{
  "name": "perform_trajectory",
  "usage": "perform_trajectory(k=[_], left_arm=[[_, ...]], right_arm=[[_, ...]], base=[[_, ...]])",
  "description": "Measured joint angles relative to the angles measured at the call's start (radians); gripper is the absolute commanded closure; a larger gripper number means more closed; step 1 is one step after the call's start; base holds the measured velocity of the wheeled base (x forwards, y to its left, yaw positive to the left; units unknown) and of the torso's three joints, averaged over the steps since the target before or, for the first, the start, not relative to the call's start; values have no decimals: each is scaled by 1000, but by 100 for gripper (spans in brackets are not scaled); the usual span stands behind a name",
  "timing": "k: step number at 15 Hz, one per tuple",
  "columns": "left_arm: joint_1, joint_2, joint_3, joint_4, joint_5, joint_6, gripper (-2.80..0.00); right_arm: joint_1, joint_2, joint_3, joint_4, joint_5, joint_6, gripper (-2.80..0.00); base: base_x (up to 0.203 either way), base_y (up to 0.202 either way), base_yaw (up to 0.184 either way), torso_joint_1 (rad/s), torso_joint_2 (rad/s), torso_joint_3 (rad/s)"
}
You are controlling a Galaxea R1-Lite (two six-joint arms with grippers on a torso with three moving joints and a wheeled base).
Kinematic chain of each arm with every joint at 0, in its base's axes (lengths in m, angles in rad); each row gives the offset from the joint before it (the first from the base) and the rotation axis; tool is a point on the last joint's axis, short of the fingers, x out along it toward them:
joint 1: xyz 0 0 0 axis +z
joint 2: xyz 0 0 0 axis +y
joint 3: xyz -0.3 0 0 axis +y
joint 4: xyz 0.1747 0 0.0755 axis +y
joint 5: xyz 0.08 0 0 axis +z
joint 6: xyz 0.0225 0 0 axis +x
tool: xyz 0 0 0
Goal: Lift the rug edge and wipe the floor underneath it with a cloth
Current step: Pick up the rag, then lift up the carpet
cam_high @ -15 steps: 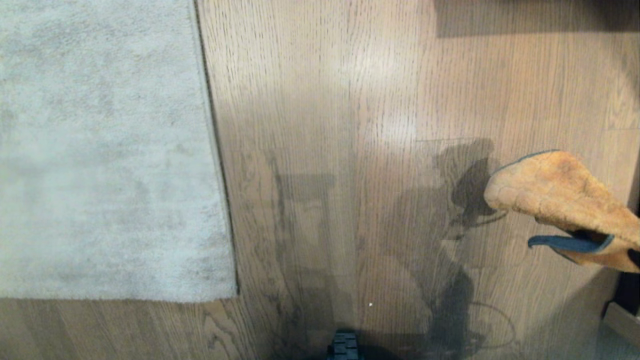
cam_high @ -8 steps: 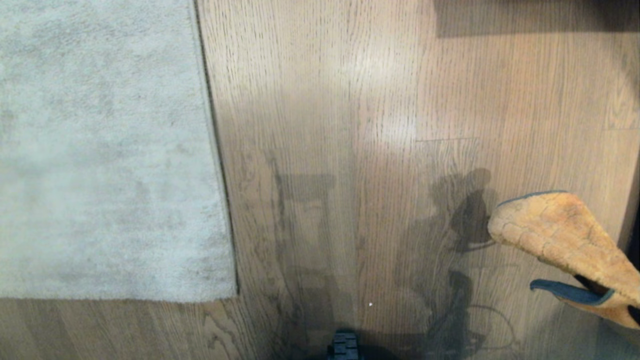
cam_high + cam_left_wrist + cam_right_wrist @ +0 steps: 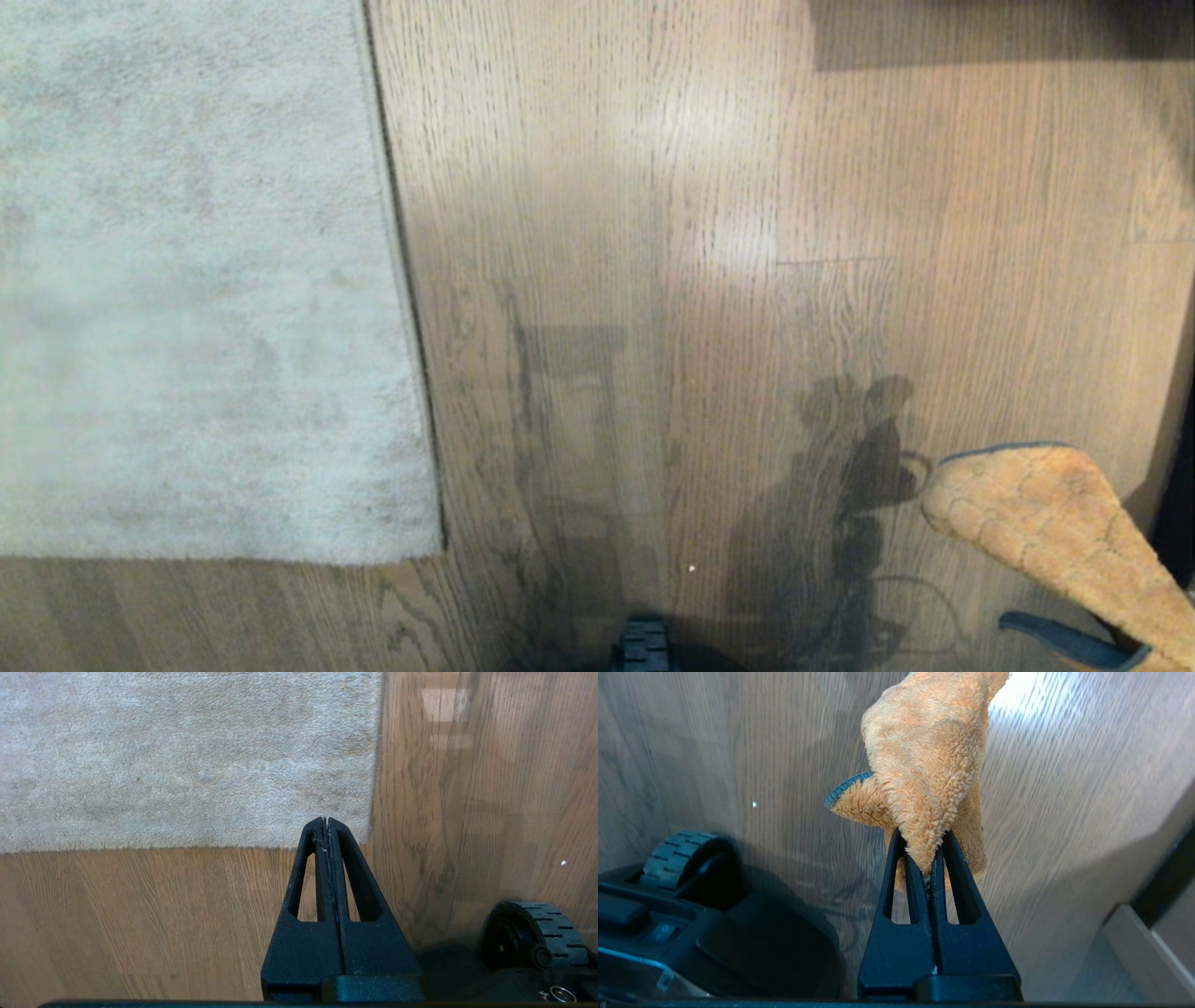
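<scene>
The pale grey rug [image 3: 196,280] lies flat on the brown wood floor [image 3: 653,233], and its straight rug edge [image 3: 397,280] runs front to back with a corner near me. At the lower right of the head view hangs the orange-tan fluffy cloth [image 3: 1036,523] with blue-grey trim, held off the floor. In the right wrist view my right gripper [image 3: 924,844] is shut on the cloth [image 3: 929,765]. My left gripper [image 3: 326,821] is shut with nothing in it, hanging above the floor just before the rug corner [image 3: 364,826].
My base and a ribbed black wheel [image 3: 677,856] sit close below the right arm, and the wheel [image 3: 537,933] shows beside the left gripper too. A pale ledge of furniture [image 3: 1148,947] stands at the far right. A dark shadow band [image 3: 990,33] crosses the far right floor.
The cloth has come down the head view toward me and lower right, from mid-right to the bottom corner. The rug and left gripper have not moved.
</scene>
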Motion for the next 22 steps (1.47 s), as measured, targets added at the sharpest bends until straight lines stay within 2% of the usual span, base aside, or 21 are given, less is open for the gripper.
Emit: perform_trajectory(k=[5,12,22], left_arm=[[0,0,0,0,0,1,0],[0,0,0,0,0,0,0],[0,0,0,0,0,0,0]], right_arm=[[6,-144,-2,125,-84,6,0],[7,-208,0,129,-91,74,0],[7,-211,0,129,-91,74,0]], base=[[0,0,0,0,0,0],[0,0,0,0,0,0],[0,0,0,0,0,0]])
